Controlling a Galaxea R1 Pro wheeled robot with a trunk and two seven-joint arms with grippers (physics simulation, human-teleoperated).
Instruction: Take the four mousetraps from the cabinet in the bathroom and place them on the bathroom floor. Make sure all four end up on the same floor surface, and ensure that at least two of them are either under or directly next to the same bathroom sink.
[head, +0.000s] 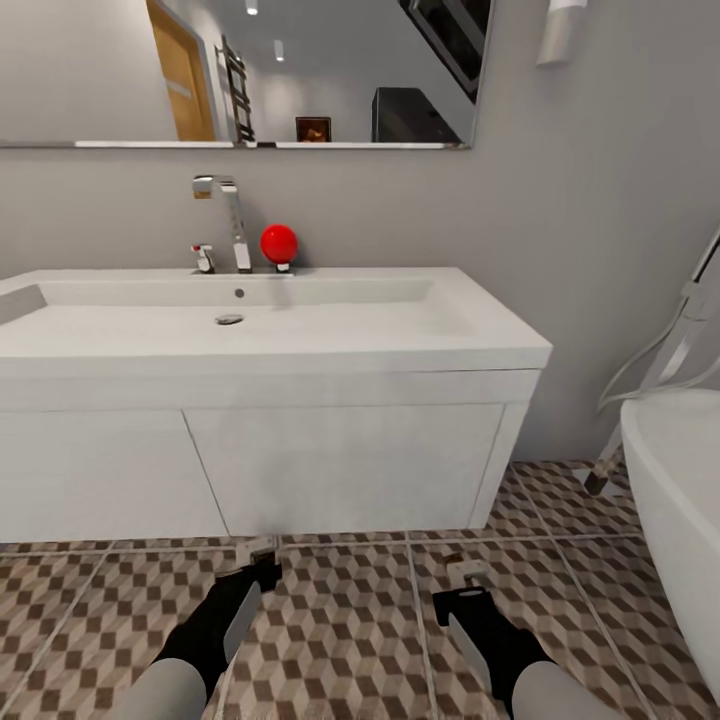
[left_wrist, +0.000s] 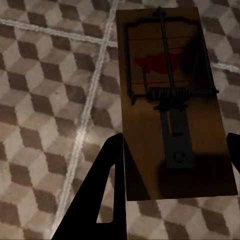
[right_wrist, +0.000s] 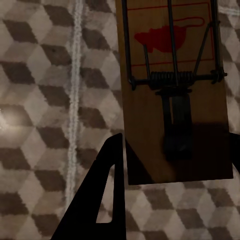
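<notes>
The left gripper (left_wrist: 172, 165) is closed on a mousetrap (left_wrist: 170, 100); in the left wrist view the brown board is seen clamped between the two dark fingers (left_wrist: 102, 195), with its wire spring, bar and a red mark on its upper face. In the head view the left gripper (head: 255, 562) is held low over the bathroom floor (head: 350, 640), near the front lower edge of the white vanity (head: 340, 480), and the pale end of the board (head: 258, 548) is seen at the fingertips.

The right gripper (right_wrist: 175, 165) is likewise closed on a second mousetrap (right_wrist: 172, 90), held flat between its fingers (right_wrist: 102, 195) above the cube-patterned tiles. In the head view the right gripper (head: 462, 585) is placed further toward the vanity's right front corner, and only a small part of its board (head: 462, 572) can be made out.

Both traps are carried just above the floor, in front of the sink (head: 250, 320); whether either touches the tiles cannot be told.

On the basin's back edge a chrome tap (head: 232, 220) is mounted, with a red ball (head: 279, 243) just beside it. A mirror (head: 240, 70) is fixed on the grey wall above. The rim of a white bathtub (head: 680, 470) is seen at the right.
</notes>
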